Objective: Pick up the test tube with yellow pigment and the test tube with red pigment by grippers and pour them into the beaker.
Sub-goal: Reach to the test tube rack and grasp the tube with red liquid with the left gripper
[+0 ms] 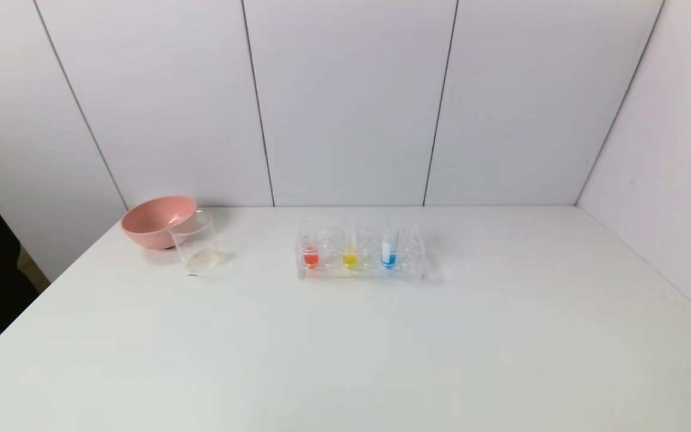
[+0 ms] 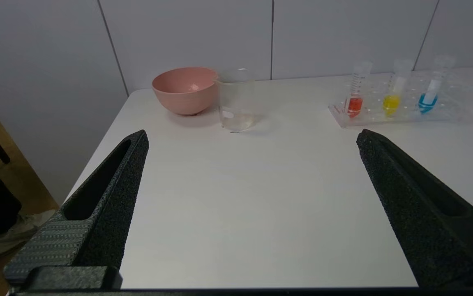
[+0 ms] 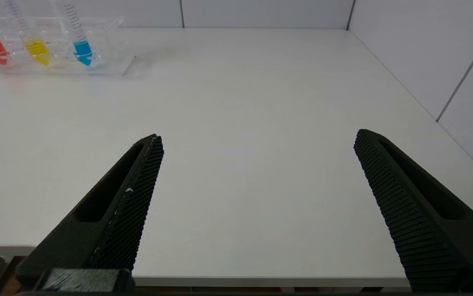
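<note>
Table layout: rack at centre, 2 vessels to the far left.

On the table (image 1: 345,360), the tube rack (image 1: 361,255) stands far centre, holding 3 tubes in a row: the test tube with red pigment (image 1: 310,249) leftmost, the test tube with yellow pigment (image 1: 350,249) in the middle, a third tube (image 1: 388,249) rightmost. Well left of it, the beaker (image 1: 198,246) stands just before and right of the bowl (image 1: 156,221).
</note>
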